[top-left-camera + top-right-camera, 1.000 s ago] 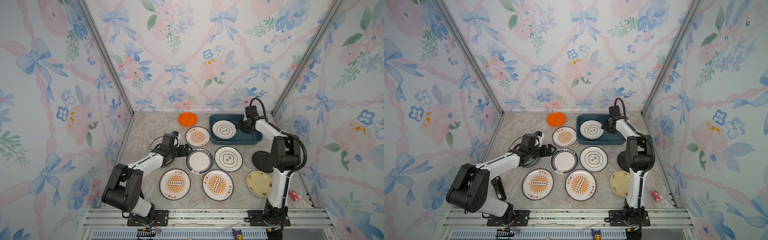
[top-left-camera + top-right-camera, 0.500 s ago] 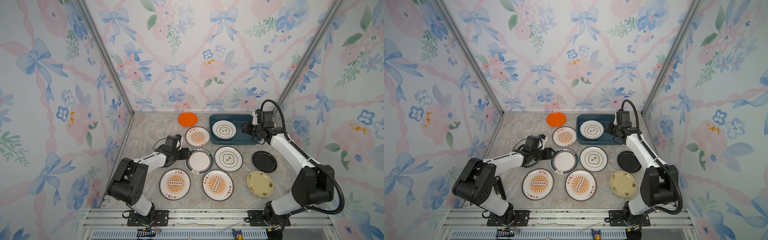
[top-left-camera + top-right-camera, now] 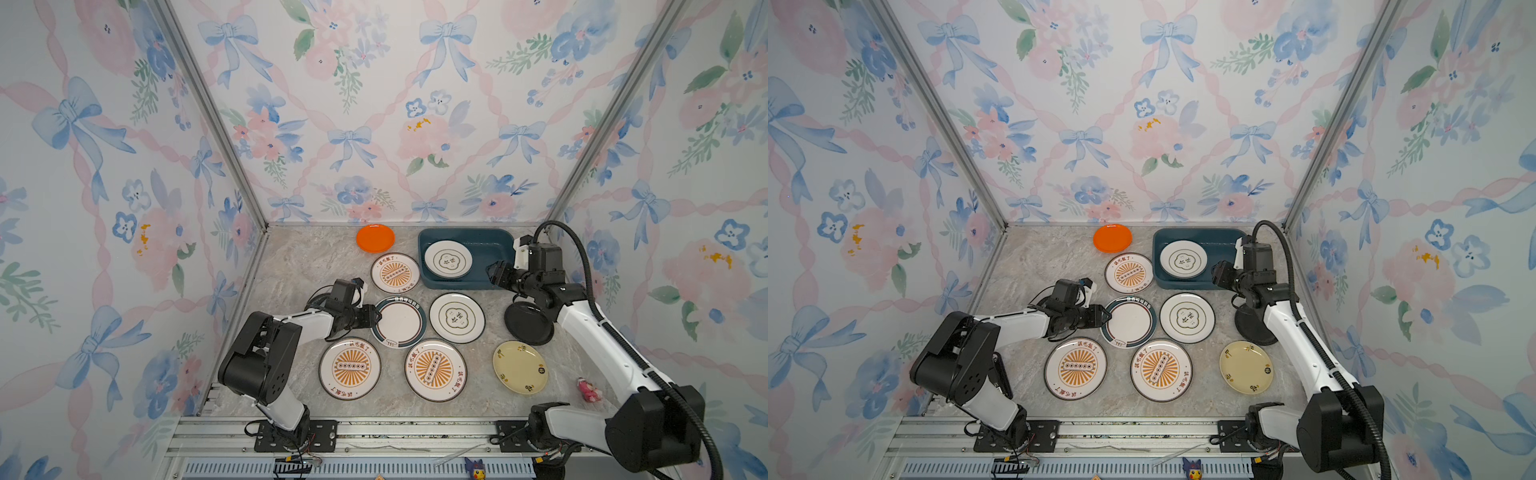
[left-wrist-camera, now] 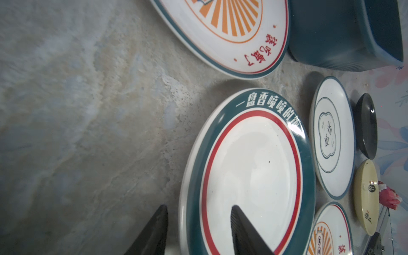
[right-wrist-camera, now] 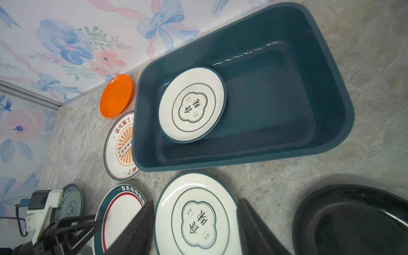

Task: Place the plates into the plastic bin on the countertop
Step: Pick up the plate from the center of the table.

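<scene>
My left gripper (image 3: 376, 318) is open and low at the left edge of the navy-rimmed plate (image 3: 399, 322). In the left wrist view its jaws (image 4: 198, 207) straddle that rim (image 4: 254, 165), with a gap showing on both sides. My right gripper (image 3: 492, 272) hangs open and empty by the front right corner of the plastic bin (image 3: 490, 253). One white plate with a green emblem (image 3: 448, 259) lies in the bin. A matching plate (image 5: 194, 218) lies on the countertop (image 3: 299, 266), seen far below between the right fingers.
Loose on the countertop are three sunburst plates (image 3: 395, 273) (image 3: 350, 368) (image 3: 435, 370), an orange plate (image 3: 375, 238), a black plate (image 3: 528, 324) and a pale yellow plate (image 3: 520, 367). A blue-patterned plate (image 5: 71, 201) sits under the left arm. A small pink object (image 3: 588, 390) lies at the front right.
My left gripper has come down onto the navy-rimmed plate's edge and its jaws have narrowed. My right arm has drawn back from over the bin toward its front right corner.
</scene>
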